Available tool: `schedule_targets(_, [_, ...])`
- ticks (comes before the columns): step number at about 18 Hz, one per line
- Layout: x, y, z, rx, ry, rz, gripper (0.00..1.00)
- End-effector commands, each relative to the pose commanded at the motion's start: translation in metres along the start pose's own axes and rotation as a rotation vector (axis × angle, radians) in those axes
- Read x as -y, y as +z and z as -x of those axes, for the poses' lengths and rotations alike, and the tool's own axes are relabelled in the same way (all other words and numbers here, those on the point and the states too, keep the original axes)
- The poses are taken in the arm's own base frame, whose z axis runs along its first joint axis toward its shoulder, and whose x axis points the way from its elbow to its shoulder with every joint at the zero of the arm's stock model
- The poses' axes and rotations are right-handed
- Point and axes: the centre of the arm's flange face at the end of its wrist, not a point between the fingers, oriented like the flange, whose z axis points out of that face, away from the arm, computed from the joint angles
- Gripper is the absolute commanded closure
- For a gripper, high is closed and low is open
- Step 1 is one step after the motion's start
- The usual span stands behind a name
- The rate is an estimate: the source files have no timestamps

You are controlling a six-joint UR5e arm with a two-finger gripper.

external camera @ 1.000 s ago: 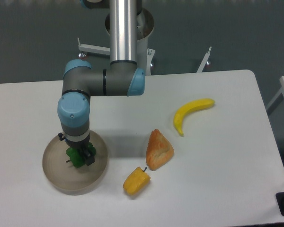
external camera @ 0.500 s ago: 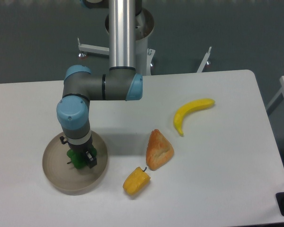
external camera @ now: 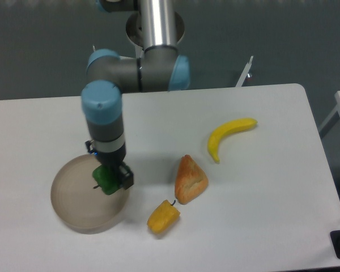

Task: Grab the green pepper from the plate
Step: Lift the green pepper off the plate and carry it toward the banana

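- Green pepper (external camera: 106,179) sits clamped in the gripper (external camera: 109,178), over the right part of the plate (external camera: 73,204); it looks clear of the dish.
- The beige plate lies at the left of the white worktop (external camera: 260,215).
- Right of it lie a yellow pepper (external camera: 162,217), a bread wedge (external camera: 190,179) and, farther off, a banana (external camera: 228,136).

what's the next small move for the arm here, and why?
Probably a move to the right, still rising. The gripper looks shut on the green pepper, which shows over the right part of the plate; it looks to be above the rim. The yellow pepper and bread lie just right, but the gripper looks high enough to travel sideways over them.
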Motion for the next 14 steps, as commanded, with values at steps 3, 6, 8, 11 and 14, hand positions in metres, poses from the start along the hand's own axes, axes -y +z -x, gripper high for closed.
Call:
schedule_targets(3, [-0.032,-0.011,0.03,0.02,0.062,0.006,0.85])
schedule_targets(6, [-0.067,-0.017,0.055,0.01,0.073,0.023,0.84])
schedule_targets(8, [-0.098,-0.021,0.076,0.012,0.099,0.029,0.83])
schedule_targets(11, [-0.14,-0.02,0.099,-0.025,0.141,0.049,0.82])
schedule_targets(14, [-0.185,-0.02,0.121,-0.056,0.237,0.057,0.81])
